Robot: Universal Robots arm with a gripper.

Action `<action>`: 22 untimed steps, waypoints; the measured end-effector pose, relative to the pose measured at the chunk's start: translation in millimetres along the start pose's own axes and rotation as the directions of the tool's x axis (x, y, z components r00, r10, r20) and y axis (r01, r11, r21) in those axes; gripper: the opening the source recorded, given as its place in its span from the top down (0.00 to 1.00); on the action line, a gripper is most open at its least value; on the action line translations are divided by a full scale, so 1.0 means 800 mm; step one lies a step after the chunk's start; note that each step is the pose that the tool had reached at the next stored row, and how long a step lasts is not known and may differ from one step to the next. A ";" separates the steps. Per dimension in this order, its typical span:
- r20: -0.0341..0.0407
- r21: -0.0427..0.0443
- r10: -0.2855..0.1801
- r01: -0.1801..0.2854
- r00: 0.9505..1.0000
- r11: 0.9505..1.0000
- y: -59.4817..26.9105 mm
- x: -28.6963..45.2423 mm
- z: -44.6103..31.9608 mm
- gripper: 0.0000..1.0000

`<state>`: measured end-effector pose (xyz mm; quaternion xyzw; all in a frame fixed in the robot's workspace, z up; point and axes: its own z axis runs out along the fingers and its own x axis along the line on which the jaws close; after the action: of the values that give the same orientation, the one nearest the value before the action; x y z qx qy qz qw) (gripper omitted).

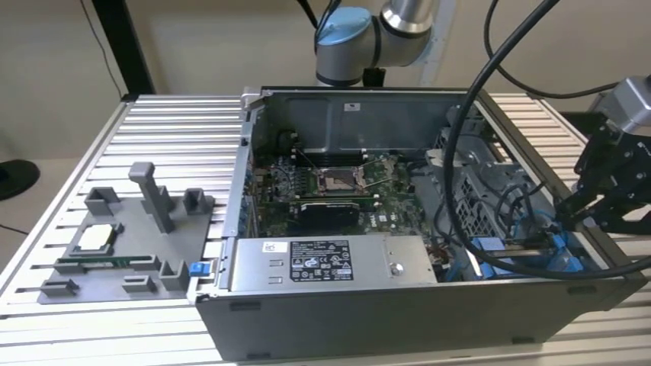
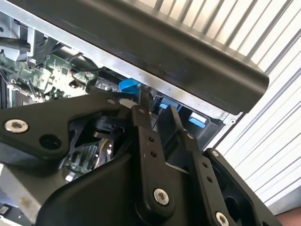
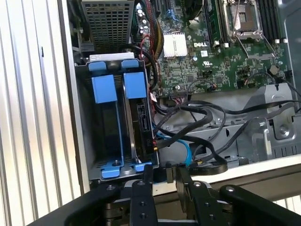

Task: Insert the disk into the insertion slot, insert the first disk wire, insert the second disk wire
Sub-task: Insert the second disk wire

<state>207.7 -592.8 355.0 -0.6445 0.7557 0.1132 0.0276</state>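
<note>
Disk (image 3: 142,123) is looking seated on edge in the insertion slot (image 3: 96,141), so we're hovering the pincer (image 3: 163,170), narrowly parted and seemingly holding the blue cable's plug end; we're reckoning on squaring it up to the disk's connector.

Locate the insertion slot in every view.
Exterior view: insertion slot in the case's near corner, exterior view's right.
First wrist view: the slot, blue-railed, against the case wall.
Second wrist view: its blue tabs inside the case rim.
Shared landmark: the green motherboard.
</note>
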 end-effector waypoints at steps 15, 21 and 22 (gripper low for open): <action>0.027 -0.005 -0.003 0.003 1.000 1.000 0.000 -0.0002 0.0018 1.00; 0.030 -0.005 -0.003 0.003 1.000 1.000 0.000 -0.0003 0.0015 1.00; 0.030 -0.005 -0.003 0.003 1.000 1.000 0.000 -0.0003 0.0015 1.00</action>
<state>207.6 -592.3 353.9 -0.6440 0.7538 0.1248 0.0376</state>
